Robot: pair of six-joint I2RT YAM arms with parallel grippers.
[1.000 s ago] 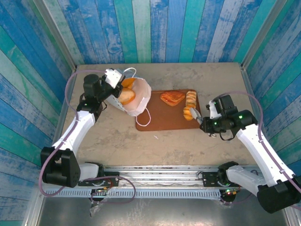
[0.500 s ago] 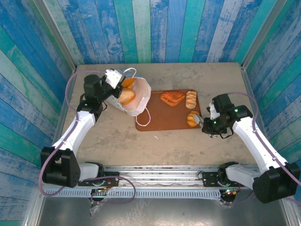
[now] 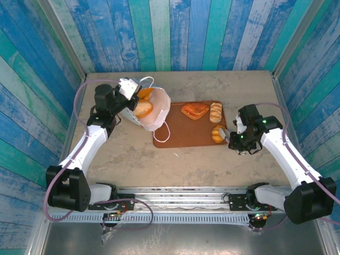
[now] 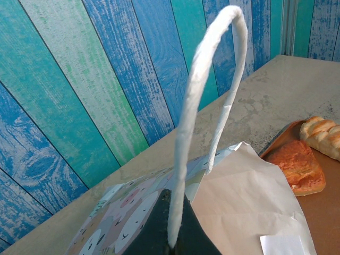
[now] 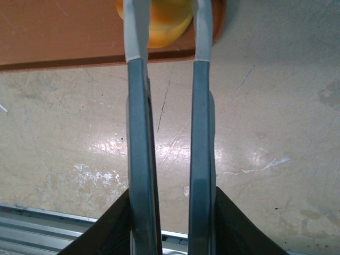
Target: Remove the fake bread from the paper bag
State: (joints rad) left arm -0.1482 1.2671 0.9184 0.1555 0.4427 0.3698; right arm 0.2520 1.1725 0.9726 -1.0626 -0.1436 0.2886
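Carried nearer over the last second by the right gripper (image 3: 227, 136): one small, round, glossy orange-yellow roll (image 3: 217, 134), earlier up beside the pale ridged loaf (image 3: 215, 111), now lying on the near right corner of the flat reddish-brown tray (image 3: 180, 137). Spread at the jaws now, with two slim grey-blue fingers (image 5: 139, 106) either side of that roll in the wrist view; no telling whether touching it. No change on the left side.

Fake bread counted outward from there: five pieces. Three on the tray: the orange-yellow roll, the ridged loaf at the far right edge, and just left of it one flat, roughly heart-shaped red-brown pastry (image 3: 195, 110). Two more inside the white paper bag (image 3: 160, 114), seen from above through its open mouth: one smooth golden oval roll (image 3: 143, 110) and one orange piece (image 3: 144, 93) behind it.

Crinkled paper, pastel print on the side, overlapping the tray's far left corner. Two white cord handles: one loop draped at the tray's left edge, one upright cord handle (image 4: 204, 95).

Pressed together on the bag's rim at the foot of that upright loop: left gripper (image 4: 170, 236). Beneath everything, matte beige tabletop (image 3: 239, 87); around it, blue and green painted plank walls (image 3: 175, 32).
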